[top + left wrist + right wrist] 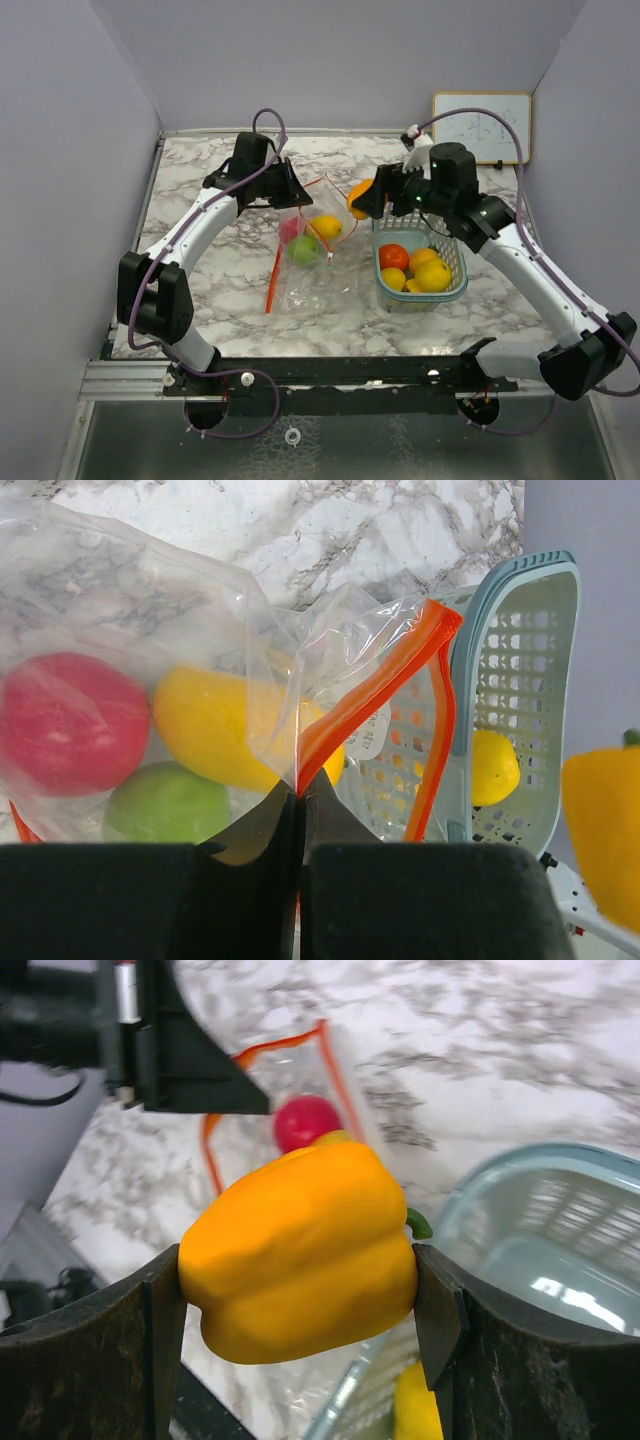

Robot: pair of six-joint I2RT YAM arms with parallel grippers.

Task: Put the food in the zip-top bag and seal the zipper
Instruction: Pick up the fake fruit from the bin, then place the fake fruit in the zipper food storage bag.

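Observation:
The clear zip-top bag (312, 262) with an orange zipper (365, 695) lies mid-table. My left gripper (300, 792) is shut on its zipper rim and holds the mouth up. Inside the bag sit a red-pink fruit (70, 725), a yellow one (220, 725) and a green one (165, 805). My right gripper (300, 1290) is shut on a yellow-orange toy pepper (300, 1250), held in the air between the bag's mouth and the basket. In the top view the pepper (357, 193) hangs just right of the bag's raised rim.
A pale green mesh basket (455, 285) stands right of the bag and holds an orange fruit (393, 256) and yellow fruits (432, 272). A small whiteboard (481, 127) leans at the back right. Grey walls close in both sides.

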